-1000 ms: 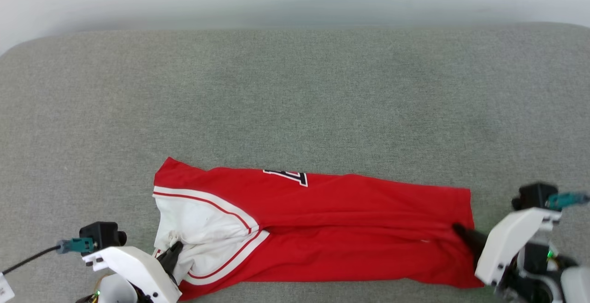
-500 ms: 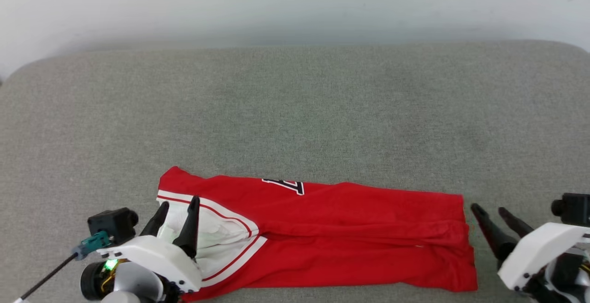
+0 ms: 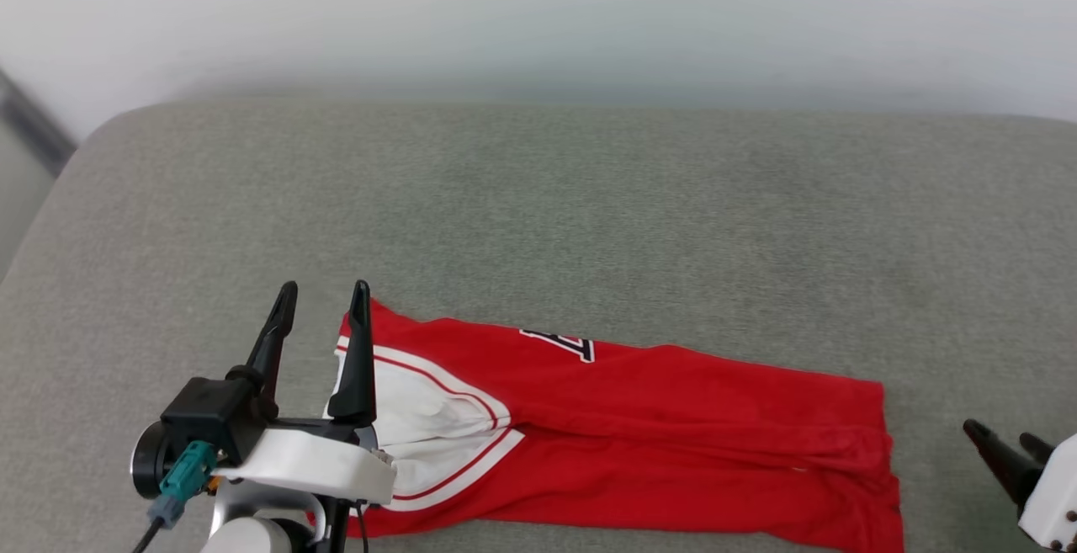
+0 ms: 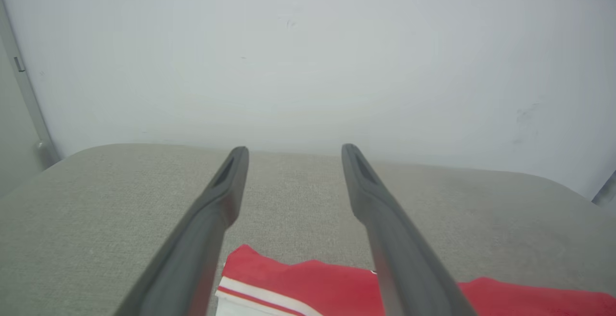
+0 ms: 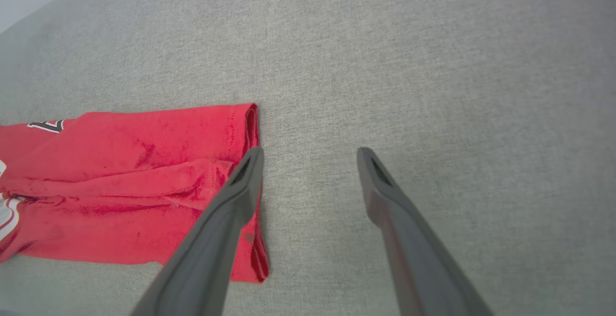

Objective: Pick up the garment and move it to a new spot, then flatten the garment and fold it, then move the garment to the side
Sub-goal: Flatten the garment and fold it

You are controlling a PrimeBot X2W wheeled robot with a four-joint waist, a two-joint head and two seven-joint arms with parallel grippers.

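Left side, head view: left gripper (image 3: pixel 324 285) with fingers spread and pointing up, nothing between them. Its right finger crosses the shirt's (image 3: pixel 673 418) left end in the picture; contact cannot be told from here. The left wrist view adds what the head view lacks: the left gripper (image 4: pixel 294 148) looks out level across the cushion (image 4: pixel 86 200) toward the wall (image 4: pixel 308 56), with the shirt (image 4: pixel 298 282) low between the fingers. It also takes in a grey frame edge (image 4: pixel 21 90) at the wall's far left.

Shirt lies on the near part of the cushion (image 3: pixel 589 199), folded into a long band running left to right. At the left end a white sleeve (image 3: pixel 421 418) sits on top, edged in red-white stripes. A scrap of black-white print (image 3: pixel 559 345) peeks at the far edge. The rest is plain red, with a raised crease along the middle.

Right end: the hem (image 3: pixel 883 452) is slightly rumpled. The right wrist view gives it closer — hem (image 5: pixel 250 128) doubled over, layers showing, creases on the red cloth (image 5: pixel 120 171).

Right gripper (image 3: pixel 1000 433) is spread, empty, with bare cushion between it and the hem. In its own view the right gripper (image 5: pixel 310 151) hangs over bare cushion (image 5: pixel 433 66), its left finger overlapping the hem's corner.
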